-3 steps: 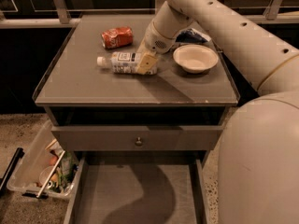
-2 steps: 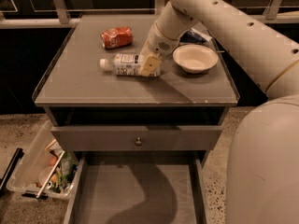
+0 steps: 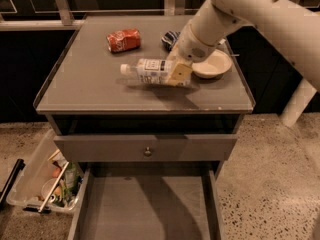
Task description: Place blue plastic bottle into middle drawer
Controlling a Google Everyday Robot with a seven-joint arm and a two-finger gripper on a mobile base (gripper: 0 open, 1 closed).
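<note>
Grey bench (image 3: 90, 84) carries the blue plastic bottle (image 3: 150, 71); we see it lying on its side right of centre, cap toward the left edge. We note the tool (image 3: 179, 73) closed on the bottle's base end. Near the right edge, just beside the tool, sits a white bowl (image 3: 214, 64); a red can (image 3: 123, 40) lies toward the back edge. Below the front edge the middle drawer (image 3: 145, 209) stands open.
</note>
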